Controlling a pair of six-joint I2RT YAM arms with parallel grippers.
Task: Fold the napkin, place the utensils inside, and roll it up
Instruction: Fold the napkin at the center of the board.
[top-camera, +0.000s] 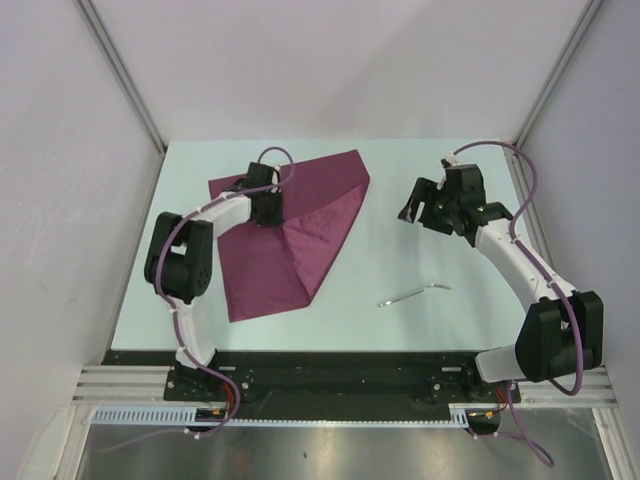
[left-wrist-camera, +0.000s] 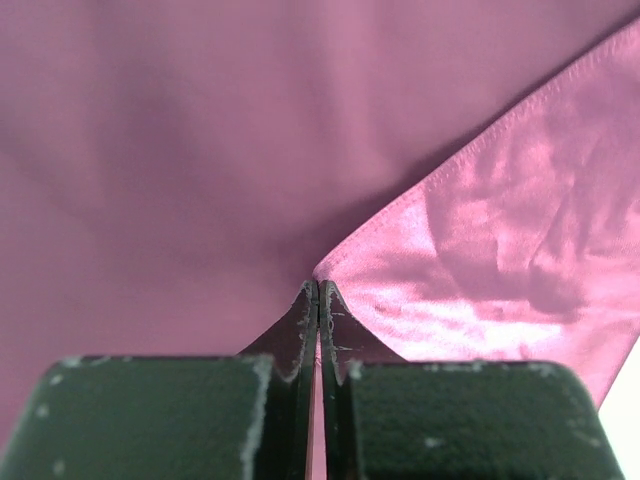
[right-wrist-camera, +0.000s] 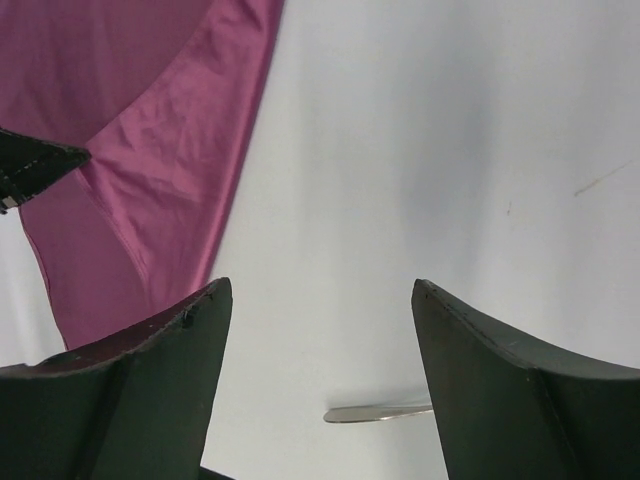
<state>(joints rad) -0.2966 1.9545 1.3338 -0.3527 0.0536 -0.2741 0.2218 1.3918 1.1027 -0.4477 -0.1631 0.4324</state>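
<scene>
The maroon napkin (top-camera: 305, 225) lies on the left half of the table, partly folded over itself. My left gripper (top-camera: 268, 208) is shut on a corner of it; the left wrist view shows the jaws (left-wrist-camera: 318, 285) pinched together on the cloth (left-wrist-camera: 500, 230). The silvery utensil (top-camera: 412, 293) lies on the bare table to the napkin's right. My right gripper (top-camera: 412, 210) is open and empty above the table, right of the napkin. In the right wrist view the utensil's handle end (right-wrist-camera: 375, 411) shows between the open fingers (right-wrist-camera: 320, 290), with the napkin (right-wrist-camera: 150, 180) at upper left.
The pale table (top-camera: 430, 320) is enclosed by white walls at the left, back and right. A tip of my left gripper (right-wrist-camera: 35, 165) shows at the left edge of the right wrist view. Purple cables run along both arms.
</scene>
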